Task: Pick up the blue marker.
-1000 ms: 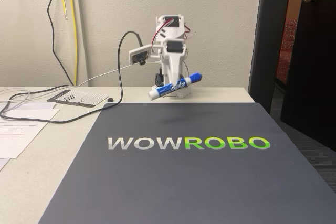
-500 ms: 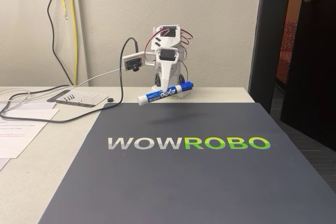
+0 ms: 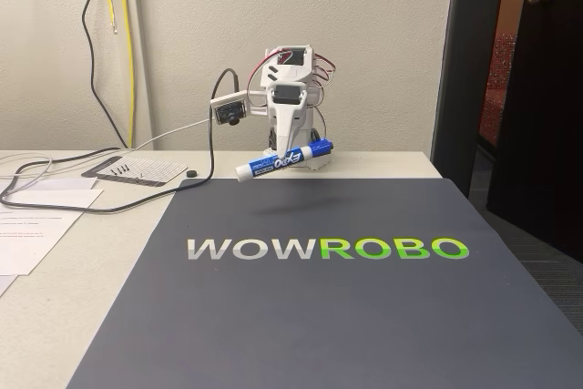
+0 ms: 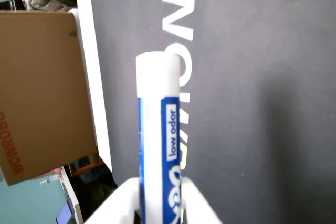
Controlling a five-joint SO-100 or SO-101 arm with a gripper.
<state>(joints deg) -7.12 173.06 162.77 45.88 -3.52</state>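
Currently the blue marker [image 3: 284,160] is clamped mid-barrel in the gripper [image 3: 290,156] and held in the air above the far edge of the dark mat [image 3: 328,298], tilted, cap end up-right in the fixed view. White fingers [image 4: 202,208] are seen pressed on both sides of the barrel in the wrist view.

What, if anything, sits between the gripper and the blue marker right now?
Nothing visible. The gripper is already shut on the blue marker, gripping it mid-barrel and holding it in the air above the dark mat, blue cap end tilted slightly up. In the wrist view the marker runs straight out from between the jaws.
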